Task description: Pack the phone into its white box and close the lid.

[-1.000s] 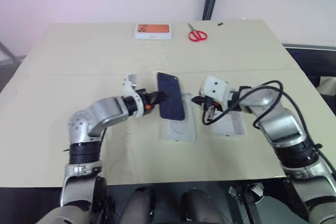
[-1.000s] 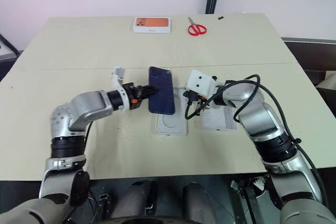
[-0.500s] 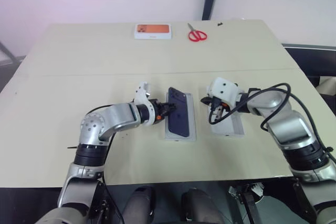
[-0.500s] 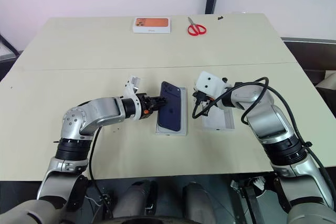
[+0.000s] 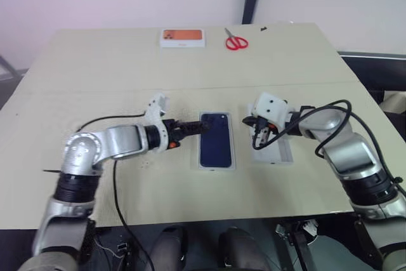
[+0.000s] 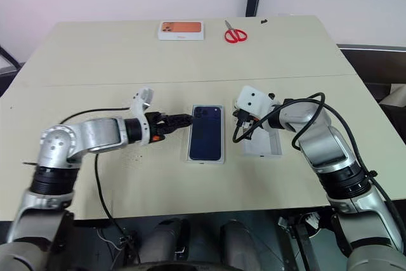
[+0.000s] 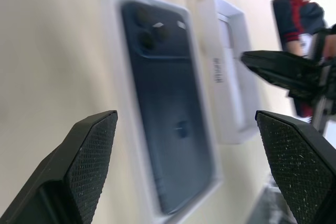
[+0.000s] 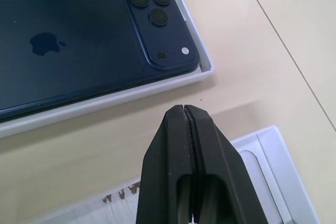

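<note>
On the pale wooden tabletop (image 5: 95, 68), the dark blue, shiny phone (image 5: 216, 139) lies flat inside the shallow white cardboard box (image 5: 216, 165). Its camera bump is at the far end, and the back faces up. The white cardboard lid (image 5: 274, 152) lies open side up just beside the box, on the robot's right. It is not on the box yet, so that step is left to do.

What could go wrong? The lid is thin and lies flat, so it looks hard to pick up. A gripper could push it along instead of lifting it. The lid must also be turned over first. If it comes down crooked, it could catch on the rim of the box and not close. A bump to the box could slide it or tip the phone up on one edge.

The left gripper (image 5: 198, 127) is spread wide, and it holds nothing. Its fingers (image 7: 84, 161) point at the far part of the box's left side, close to it, and do not touch the phone. The right gripper (image 8: 185, 129) is shut tight with nothing between its fingers. It hangs over the far end of the lid, and I cannot tell if it touches it.
</note>
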Action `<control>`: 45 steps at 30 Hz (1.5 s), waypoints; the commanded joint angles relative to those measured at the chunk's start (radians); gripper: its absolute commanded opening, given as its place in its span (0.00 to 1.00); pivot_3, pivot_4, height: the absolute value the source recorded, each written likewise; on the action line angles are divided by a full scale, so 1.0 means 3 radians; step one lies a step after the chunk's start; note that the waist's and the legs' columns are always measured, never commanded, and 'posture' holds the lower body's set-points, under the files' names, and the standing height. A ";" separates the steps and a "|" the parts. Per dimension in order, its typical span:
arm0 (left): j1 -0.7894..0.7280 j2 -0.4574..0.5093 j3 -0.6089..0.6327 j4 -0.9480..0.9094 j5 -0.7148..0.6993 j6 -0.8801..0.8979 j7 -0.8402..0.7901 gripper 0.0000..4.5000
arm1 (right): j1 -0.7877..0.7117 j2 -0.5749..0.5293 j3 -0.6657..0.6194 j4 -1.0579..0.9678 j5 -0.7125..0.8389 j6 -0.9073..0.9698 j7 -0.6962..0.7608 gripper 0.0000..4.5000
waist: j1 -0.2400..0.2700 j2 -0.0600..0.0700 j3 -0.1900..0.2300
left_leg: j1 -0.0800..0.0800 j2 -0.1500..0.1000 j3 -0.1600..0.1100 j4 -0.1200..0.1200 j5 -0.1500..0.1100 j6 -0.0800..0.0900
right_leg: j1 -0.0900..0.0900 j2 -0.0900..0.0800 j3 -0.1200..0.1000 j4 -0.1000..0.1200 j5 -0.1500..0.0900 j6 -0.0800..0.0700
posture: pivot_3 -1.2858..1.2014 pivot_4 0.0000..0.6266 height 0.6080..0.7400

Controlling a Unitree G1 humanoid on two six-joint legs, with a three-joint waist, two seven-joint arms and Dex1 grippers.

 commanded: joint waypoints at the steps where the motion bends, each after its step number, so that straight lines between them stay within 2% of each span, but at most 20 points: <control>1: -0.0157 0.0397 0.0329 -0.0145 0.0465 0.0007 -0.0720 0.98 | -0.0073 -0.0067 -0.0053 -0.0003 0.0007 -0.0105 0.0008 0.00 | 0.0001 0.0000 0.0001 | 0.0000 0.0000 0.0000 0.0000 0.0000 0.0000 | 0.0000 0.0000 0.0000 0.0000 0.0000 0.0000 | 0.52 0.24 1.00; 2: -0.0190 0.0508 0.0324 -0.0173 0.0683 -0.0014 -0.0941 0.98 | -0.0080 -0.0073 -0.0046 0.0018 -0.0001 -0.0129 0.0016 0.00 | 0.0000 0.0001 0.0002 | 0.0000 0.0000 0.0000 0.0000 0.0000 0.0000 | 0.0000 0.0000 0.0000 -0.0001 0.0000 0.0000 | 0.52 0.24 1.00; 5: -0.0239 0.0859 0.0026 -0.0355 0.1597 -0.0175 -0.1642 0.78 | -0.0098 -0.0105 0.0014 0.0068 -0.0038 -0.0239 0.0065 0.00 | 0.0001 0.0003 0.0002 | -0.0001 -0.0001 0.0000 -0.0001 0.0000 0.0000 | 0.0002 0.0000 -0.0002 -0.0004 0.0000 0.0000 | 0.52 0.24 1.00; 6: -0.0229 0.0969 -0.0135 -0.0446 0.1971 -0.0328 -0.1905 0.69 | -0.0107 -0.0118 0.0043 0.0086 -0.0065 -0.0277 0.0073 0.00 | 0.0001 0.0005 0.0002 | 0.0000 -0.0001 0.0001 -0.0002 0.0000 0.0000 | 0.0004 0.0000 -0.0001 -0.0007 0.0000 0.0000 | 0.52 0.24 1.00; 8: -0.0271 0.1095 -0.0486 -0.0488 0.2635 -0.0612 -0.2383 0.45 | -0.0132 -0.0161 0.0127 0.0129 -0.0160 -0.0369 0.0093 0.00 | 0.0002 0.0006 0.0003 | 0.0000 -0.0002 0.0002 -0.0006 0.0000 0.0000 | 0.0006 0.0000 -0.0001 -0.0013 0.0000 0.0000 | 0.52 0.24 1.00; 12: -0.0526 0.1100 -0.1132 -0.0277 0.3655 -0.1093 -0.3246 0.02 | -0.0158 -0.0237 0.0261 0.0173 -0.0324 -0.0573 0.0141 0.00 | 0.0000 0.0007 0.0003 | -0.0001 -0.0002 0.0002 -0.0006 0.0000 0.0001 | 0.0006 0.0000 -0.0001 -0.0016 0.0000 0.0000 | 0.52 0.24 1.00; 17: -0.0831 0.0923 -0.1654 0.0029 0.4516 -0.1594 -0.4088 0.02 | -0.0156 -0.0233 0.0434 0.0111 -0.0500 -0.0693 0.0194 0.00 | -0.0002 0.0007 0.0004 | -0.0003 -0.0001 0.0002 -0.0006 -0.0001 0.0002 | 0.0005 0.0001 0.0000 -0.0016 0.0000 0.0000 | 0.52 0.24 1.00; 24: -0.0997 0.0407 -0.1968 0.0382 0.5204 -0.1827 -0.4560 0.02 | -0.0161 -0.0102 0.0669 0.0106 -0.0792 -0.0747 0.0150 0.00 | -0.0003 0.0007 0.0004 | -0.0005 -0.0001 0.0002 -0.0003 -0.0002 0.0006 | 0.0004 0.0001 0.0000 -0.0015 0.0000 0.0000 | 0.52 0.24 1.00; 35: -0.0794 -0.0176 -0.1978 0.0162 0.5491 -0.1532 -0.4691 0.02 | -0.0008 -0.0060 0.0667 -0.0132 -0.0838 -0.0724 0.0258 0.00 | 0.0008 0.0007 0.0004 | -0.0006 -0.0001 0.0000 0.0001 -0.0003 0.0007 | 0.0004 0.0000 -0.0001 -0.0012 0.0000 0.0000 | 0.52 0.24 1.00; 45: -0.0739 -0.0683 -0.1926 0.0111 0.5574 -0.1302 -0.4595 0.02 | 0.0379 -0.0453 0.0311 -0.0564 -0.0721 -0.0549 0.0484 0.00 | 0.0081 0.0007 0.0004 | -0.0006 -0.0001 0.0001 0.0008 -0.0006 0.0011 | 0.0009 -0.0001 -0.0001 -0.0012 0.0000 0.0001 | 0.52 0.24 1.00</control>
